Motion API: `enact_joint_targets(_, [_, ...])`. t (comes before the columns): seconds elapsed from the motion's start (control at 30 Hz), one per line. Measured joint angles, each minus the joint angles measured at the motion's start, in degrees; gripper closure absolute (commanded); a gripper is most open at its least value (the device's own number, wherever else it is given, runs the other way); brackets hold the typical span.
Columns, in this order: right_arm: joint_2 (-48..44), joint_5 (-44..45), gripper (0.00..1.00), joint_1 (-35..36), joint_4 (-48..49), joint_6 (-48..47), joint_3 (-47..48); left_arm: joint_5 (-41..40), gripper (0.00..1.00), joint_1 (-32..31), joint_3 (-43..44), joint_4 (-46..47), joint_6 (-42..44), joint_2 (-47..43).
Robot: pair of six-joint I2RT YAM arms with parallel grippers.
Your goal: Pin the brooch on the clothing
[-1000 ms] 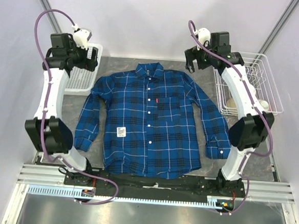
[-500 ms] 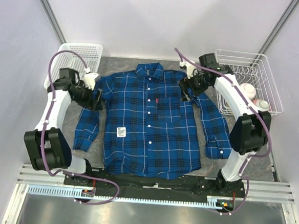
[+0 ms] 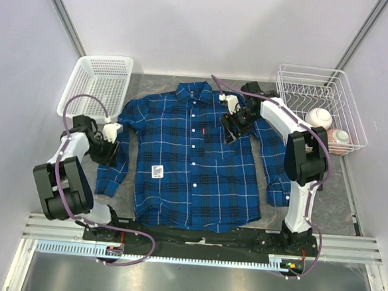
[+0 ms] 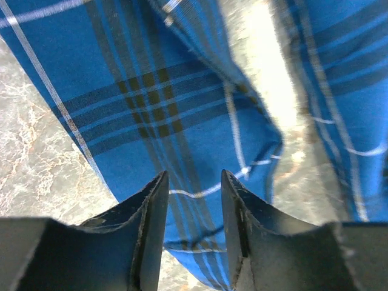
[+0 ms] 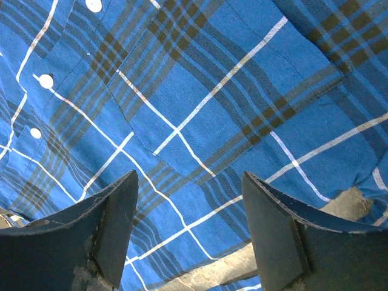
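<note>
The clothing, a blue plaid shirt (image 3: 193,159), lies flat and face up on the table, with a white square tag (image 3: 157,171) on its front. The brooch is out of view. My left gripper (image 3: 107,151) is low over the shirt's left sleeve (image 4: 182,91); its jaws stand a narrow gap apart, sleeve cloth showing between them (image 4: 193,176). My right gripper (image 3: 231,131) hangs over the chest pocket (image 5: 200,103), open wide with nothing between its fingers (image 5: 190,176). White buttons (image 5: 45,80) run along the placket.
A white plastic basket (image 3: 98,85) stands at the back left. At the back right stands a wire rack (image 3: 312,68) holding pale cups (image 3: 319,117). Marbled grey tabletop (image 4: 36,157) shows beside the sleeve.
Both arms have swung down from the back baskets onto the shirt, the left to the sleeve, the right to the pocket. Both pairs of jaws have narrowed, the left far more.
</note>
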Motion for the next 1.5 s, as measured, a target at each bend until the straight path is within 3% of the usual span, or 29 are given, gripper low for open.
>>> enact_joint_targets(0.2, [0.9, -1.0, 0.30, 0.5, 0.2, 0.7, 0.0, -7.4, 0.75, 0.6, -5.0, 7.5, 2.3, 3.6])
enact_joint_targets(0.37, [1.0, -1.2, 0.31, 0.7, 0.5, 0.7, -0.3, -13.2, 0.77, 7.4, -4.9, 10.8, 6.1, 3.6])
enact_joint_targets(0.47, [1.0, -1.1, 0.32, 0.8, 0.6, 0.7, -0.6, -17.0, 0.67, 12.8, -4.6, 11.5, 9.1, 3.5])
enact_joint_targets(0.5, [1.0, -1.1, 0.32, 0.8, 0.6, 0.7, -0.6, -17.4, 0.58, 13.8, -4.4, 11.5, 9.9, 3.2])
enact_joint_targets(0.63, [1.0, -1.1, 0.34, 0.8, 0.6, 0.6, -0.6, -14.3, 0.44, 14.9, -1.6, 7.6, 11.8, -2.1])
enact_joint_targets(0.77, [1.0, -1.1, 0.35, 0.8, 0.7, 0.6, -0.6, -8.7, 0.37, 11.3, 4.7, 4.7, 11.6, -9.0])
enact_joint_targets(0.87, [1.0, -0.9, 0.35, 0.8, 0.7, 0.6, -0.6, -6.0, 0.37, 3.3, 7.5, 4.3, 9.4, -12.6])
enact_joint_targets(0.97, [1.2, -0.7, 0.36, 0.7, 0.7, 0.7, -0.6, -3.7, 0.37, -6.0, 9.2, 3.8, 4.8, -11.9])
enact_joint_targets(1.07, [1.9, -0.7, 0.36, 0.3, 0.8, 0.9, -0.6, -2.4, 0.36, -11.1, 10.3, 4.0, -0.2, -8.0])
enact_joint_targets(1.17, [3.4, -0.5, 0.36, -1.1, 0.9, 0.9, -0.6, -2.1, 0.39, -12.3, 11.9, 4.6, -3.5, -2.4])
enact_joint_targets(1.4, [5.6, 0.8, 0.38, -6.1, 1.2, 0.8, -3.7, -3.0, 0.77, -13.3, 13.1, 6.7, -3.8, 9.3])
enact_joint_targets(1.5, [5.5, 0.4, 0.37, -7.2, 0.9, 0.7, -4.2, -3.7, 0.79, -13.4, 9.6, 6.4, -1.8, 9.8])
